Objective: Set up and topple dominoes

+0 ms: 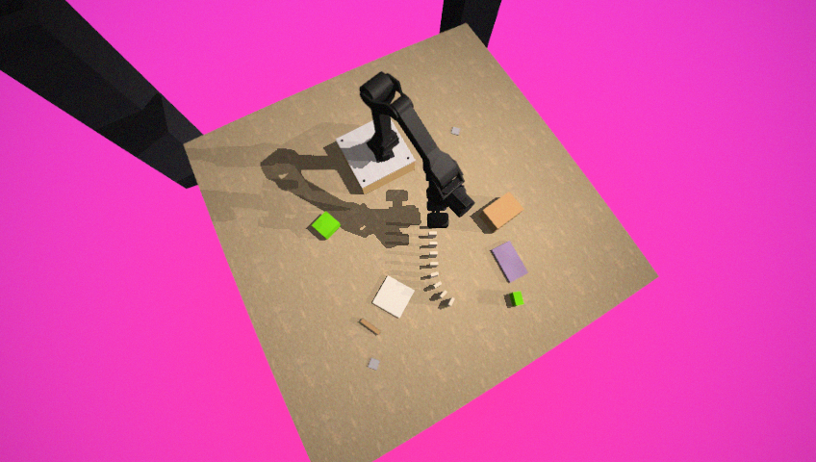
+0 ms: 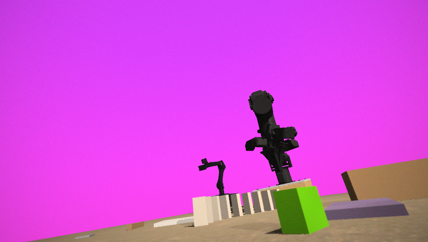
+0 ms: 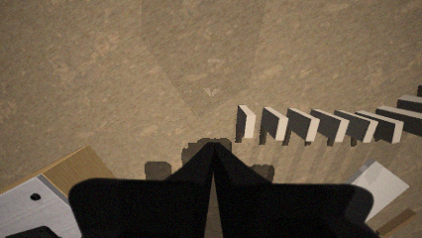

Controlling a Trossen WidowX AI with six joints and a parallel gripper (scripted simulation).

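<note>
A row of several cream dominoes (image 1: 436, 267) (image 2: 228, 206) (image 3: 317, 124) stands upright on the brown table (image 1: 320, 343), curving slightly. My gripper (image 1: 436, 218) (image 3: 213, 148) is shut with nothing between the fingers. It hovers low just beyond the row's end nearest the arm base. In the wrist view the fingertips sit a little left of and below the end domino (image 3: 246, 121) (image 1: 428, 233), apart from it. In the exterior view the fingertips are visible above the row and the green cube.
An orange block (image 1: 502, 210) (image 2: 387, 179), a purple slab (image 1: 509, 261) (image 2: 365, 207) and a small green cube (image 1: 516, 298) (image 2: 300, 209) lie right of the row. A white tile (image 1: 393, 295) (image 3: 378, 183), a brown stick (image 1: 369, 326) and a larger green cube (image 1: 325, 224) lie left.
</note>
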